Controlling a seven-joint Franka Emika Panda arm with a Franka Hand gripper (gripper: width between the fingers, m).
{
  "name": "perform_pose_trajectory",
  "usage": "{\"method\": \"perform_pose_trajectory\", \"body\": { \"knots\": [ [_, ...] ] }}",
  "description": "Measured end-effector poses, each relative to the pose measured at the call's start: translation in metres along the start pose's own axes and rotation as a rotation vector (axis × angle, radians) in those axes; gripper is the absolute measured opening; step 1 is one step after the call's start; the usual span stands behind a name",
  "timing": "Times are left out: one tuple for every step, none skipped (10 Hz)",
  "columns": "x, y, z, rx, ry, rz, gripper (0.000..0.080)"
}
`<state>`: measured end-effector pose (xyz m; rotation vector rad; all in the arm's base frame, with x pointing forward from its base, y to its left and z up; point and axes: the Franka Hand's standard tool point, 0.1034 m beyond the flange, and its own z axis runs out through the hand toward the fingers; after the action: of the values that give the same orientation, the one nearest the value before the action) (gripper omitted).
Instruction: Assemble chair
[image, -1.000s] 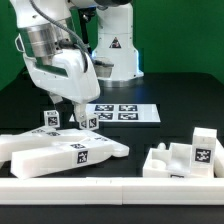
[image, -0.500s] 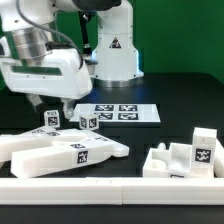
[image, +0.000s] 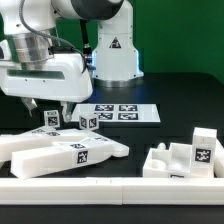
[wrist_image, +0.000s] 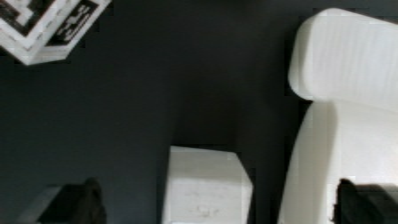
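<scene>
End effector (image: 47, 105), jaws wide apart and empty, hovers just beside the marker board (image: 125, 113), above a small chair block (wrist_image: 210, 185). It should centre squarely over that block before descending.

Glossy white arm (image: 50, 12) of rounded shells, dark joint band (image: 88, 10) between shells, ribbed silver-grey wrist collar (image: 35, 45), boxy white gripper (image: 46, 108) with smooth angular housing, two short dark fingers (image: 62, 107), broad white base column (image: 112, 62) bearing a black triangle sticker (image: 113, 43)

black table (image: 185, 100) with chair parts (image: 70, 152), marker board (image: 122, 114)
</scene>
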<state>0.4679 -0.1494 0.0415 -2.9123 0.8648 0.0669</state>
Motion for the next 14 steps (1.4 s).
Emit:
{"method": "perform_pose_trajectory", "body": {
  "knots": [
    [0.001, 0.005, 0.006, -0.016, 0.013, -0.004, 0.0649],
    [0.001, 0.011, 0.012, -0.028, 0.008, -0.008, 0.0649],
    [-0.001, 0.016, 0.018, -0.038, 0.003, -0.006, 0.0649],
    [-0.002, 0.018, 0.021, -0.044, 0.001, -0.006, 0.0649],
    [-0.002, 0.018, 0.023, -0.048, 0.002, -0.007, 0.0649],
    [-0.002, 0.019, 0.024, -0.050, 0.000, -0.007, 0.0649],
    [-0.002, 0.022, 0.024, -0.051, 0.000, -0.003, 0.0649],
    [0.002, 0.025, 0.023, -0.050, 0.006, 0.002, 0.0649],
    [0.007, 0.025, 0.021, -0.049, 0.012, 0.004, 0.0649],
    [0.012, 0.027, 0.019, -0.048, 0.019, 0.007, 0.0649],
    [0.018, 0.031, 0.022, -0.054, 0.025, -0.003, 0.0649],
    [0.017, 0.035, 0.024, -0.059, 0.024, -0.005, 0.0649],
    [0.017, 0.036, 0.025, -0.063, 0.029, -0.005, 0.0649],
    [0.017, 0.036, 0.025, -0.063, 0.029, -0.005, 0.0523]
  ]
}}
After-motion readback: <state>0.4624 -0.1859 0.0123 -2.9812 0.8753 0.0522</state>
